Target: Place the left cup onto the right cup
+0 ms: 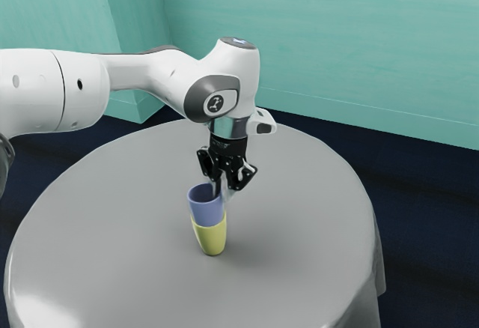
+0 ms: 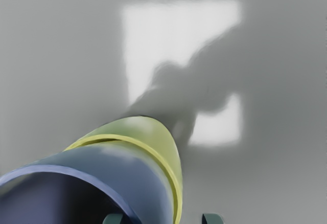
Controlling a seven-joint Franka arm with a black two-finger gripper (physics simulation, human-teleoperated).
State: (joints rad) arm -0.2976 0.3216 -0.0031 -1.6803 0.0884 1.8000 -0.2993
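Blue cup, lower left of frame, sits nested in yellow cup. Gripper fingers spread astride its rim. Stacking looks done; only withdrawal left.

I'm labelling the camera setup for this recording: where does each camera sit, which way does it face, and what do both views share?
Exterior view: raised beside the table, looking down across it; shows the arm and open fingers over the blue cup, which is nested in the yellow cup.
Wrist view: on the hand, looking down past both cups onto the table; the tips of the fingers straddle the blue cup's wall.
Shared: both cups and the grey table top.
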